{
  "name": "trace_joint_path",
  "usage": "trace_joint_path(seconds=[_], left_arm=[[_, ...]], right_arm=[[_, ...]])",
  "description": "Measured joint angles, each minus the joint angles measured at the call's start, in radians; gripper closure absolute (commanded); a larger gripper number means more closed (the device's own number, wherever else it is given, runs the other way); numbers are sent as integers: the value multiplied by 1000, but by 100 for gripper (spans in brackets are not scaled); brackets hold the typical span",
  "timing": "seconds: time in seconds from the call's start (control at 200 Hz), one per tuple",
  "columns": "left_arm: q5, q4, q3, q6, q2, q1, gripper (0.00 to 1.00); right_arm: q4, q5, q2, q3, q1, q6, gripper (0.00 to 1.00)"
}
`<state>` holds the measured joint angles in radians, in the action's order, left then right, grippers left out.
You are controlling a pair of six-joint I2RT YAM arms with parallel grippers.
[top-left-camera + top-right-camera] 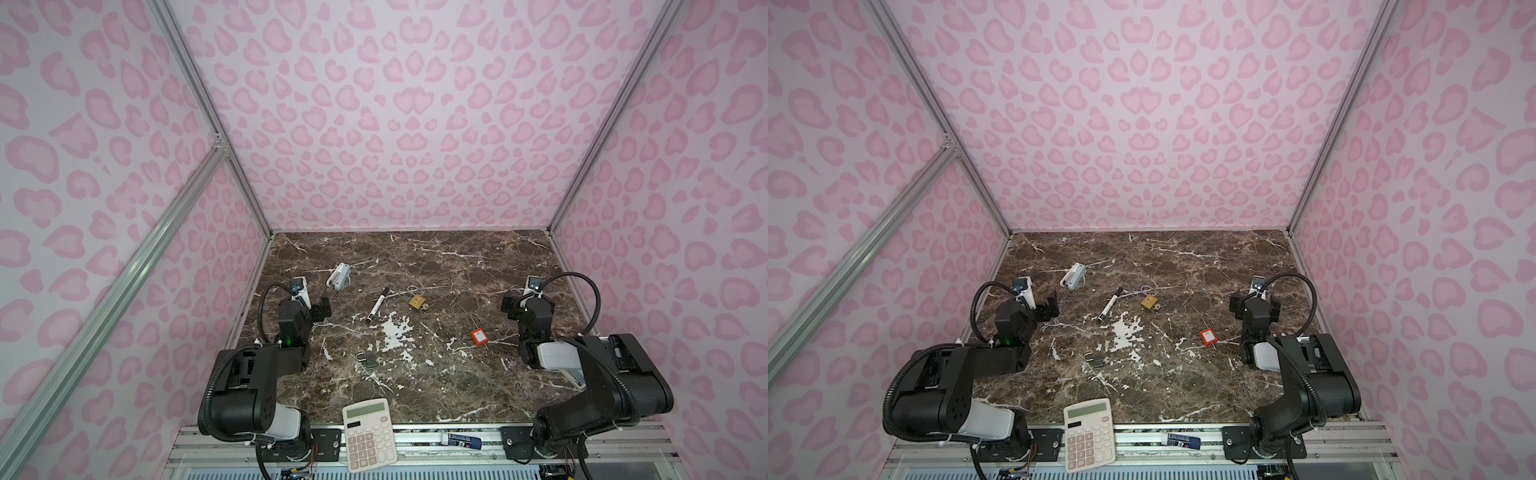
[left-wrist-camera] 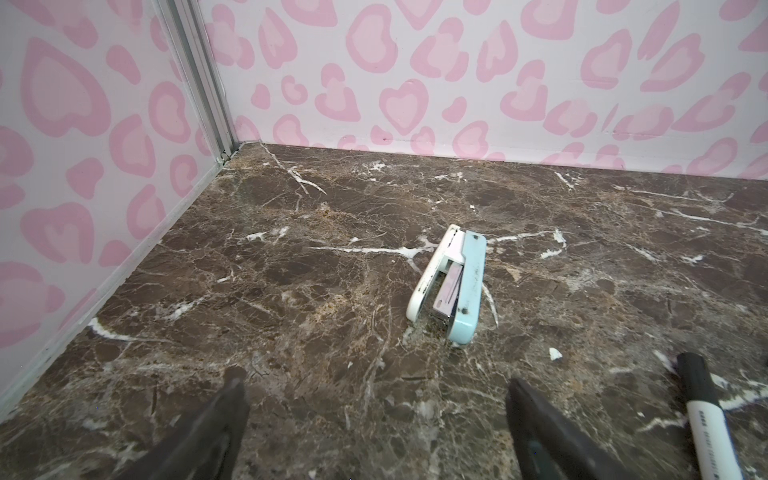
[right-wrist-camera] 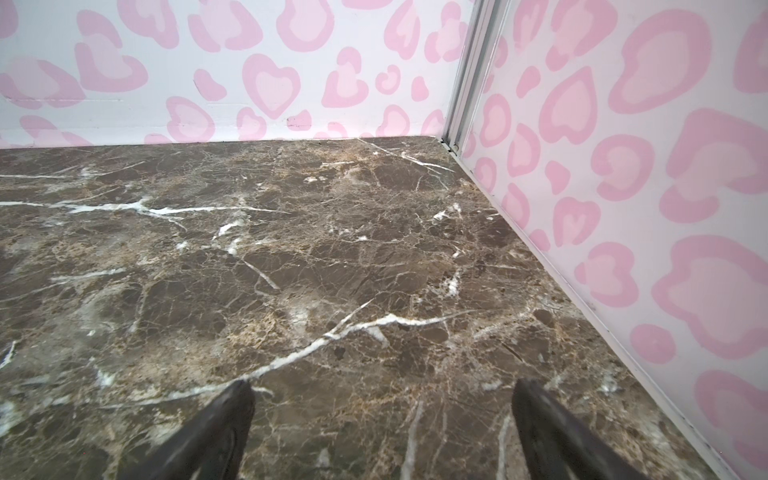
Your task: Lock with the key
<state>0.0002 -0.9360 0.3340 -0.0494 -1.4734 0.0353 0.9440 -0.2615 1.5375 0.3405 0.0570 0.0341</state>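
Wrist views: marker (image 2: 706, 424) print illegible; left claw (image 2: 374, 382), right claw (image 3: 380, 388) both spread wide apart.

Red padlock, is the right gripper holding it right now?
No, the red padlock lies on the table, apart from the right gripper, whose jaws stand open with nothing between them.

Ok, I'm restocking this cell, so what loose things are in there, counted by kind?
Padlocks: 3 (brass padlock, red padlock, grey padlock)
Stapler: 1
Marker: 1
Calculator: 1
Blue-and-white tube on the front rail: 1
Whitish flat thing partly under the right arm: 1
Total: 8
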Motion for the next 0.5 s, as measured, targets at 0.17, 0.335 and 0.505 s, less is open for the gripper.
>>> trace_joint_path(seconds=[0.17, 0.335, 0.505], left_arm=[[0, 0, 0, 0, 0, 0, 3], [0, 0, 0, 0, 0, 0, 3], [-30, 51, 19, 0, 21, -10, 3]], right_arm=[[0, 0, 0, 0, 0, 0, 1], [0, 0, 0, 0, 0, 0, 1], [0, 18, -7, 0, -1, -3, 1]])
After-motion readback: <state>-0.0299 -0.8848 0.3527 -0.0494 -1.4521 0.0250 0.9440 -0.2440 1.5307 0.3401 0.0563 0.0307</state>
